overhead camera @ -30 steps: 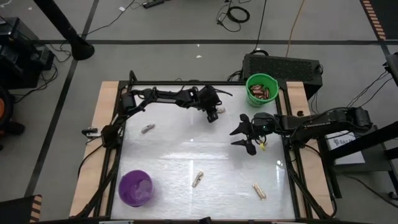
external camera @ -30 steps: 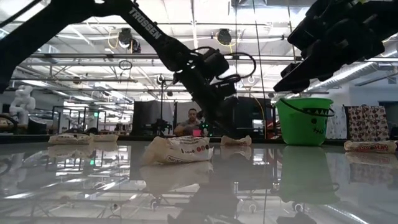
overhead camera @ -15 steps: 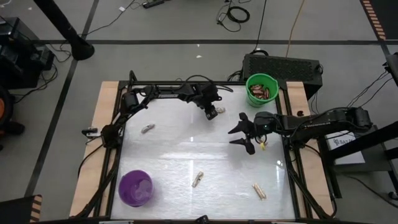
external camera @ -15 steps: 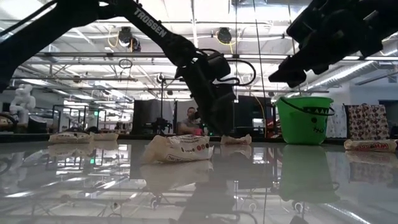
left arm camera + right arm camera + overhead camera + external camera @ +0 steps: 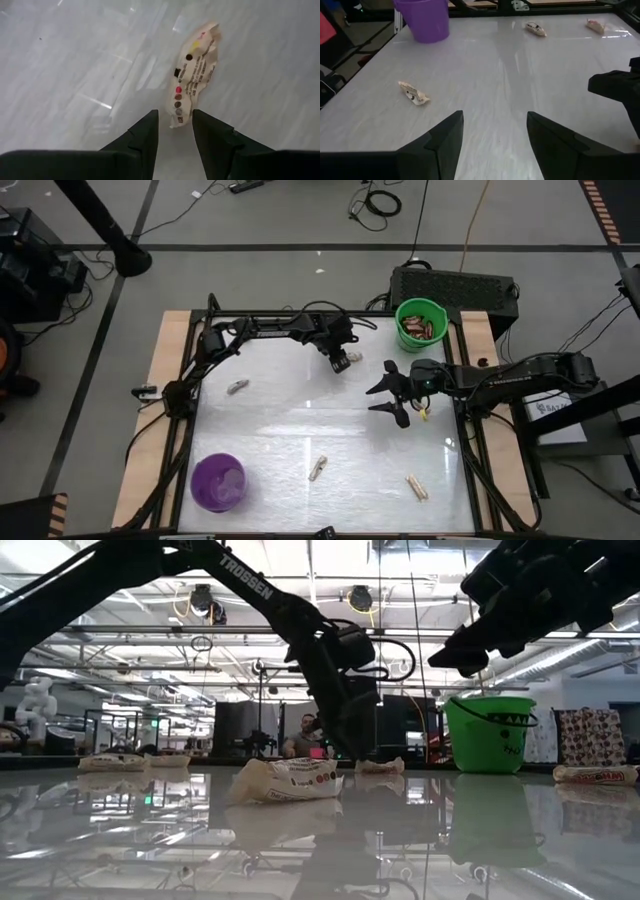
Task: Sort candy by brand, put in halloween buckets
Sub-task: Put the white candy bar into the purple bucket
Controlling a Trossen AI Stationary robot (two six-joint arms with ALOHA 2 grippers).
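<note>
A pale-wrapped candy (image 5: 195, 65) lies flat on the table near its far edge. My left gripper (image 5: 175, 116) points steeply down at it, open, its fingertips on either side of the wrapper's near end; in the high view the candy shows just beside this gripper (image 5: 341, 360). My right gripper (image 5: 392, 393) hovers open and empty above the table's right side, in front of the green bucket (image 5: 420, 325), which holds red-brown candies. The purple bucket (image 5: 218, 482) stands at the near left. Other pale candies (image 5: 237, 387), (image 5: 318, 468), (image 5: 416, 486) lie loose on the table. My left gripper stands with its fingers pointing down from above, along the candy. The wrapper's crimped near end (image 5: 178, 118) lies between the fingertips. Whether either finger touches it I cannot tell. The candy lies on the table.
A dark box (image 5: 455, 285) sits behind the table beside the green bucket. The black frame rail (image 5: 300, 315) runs along the far edge close to my left arm. The table's middle (image 5: 310, 420) is free room. A person (image 5: 308, 735) sits far back in the room.
My left gripper has tipped more steeply downward over the pale candy and drawn slightly toward the far edge; the candy has stayed where it lay. My right gripper has tipped a little.
</note>
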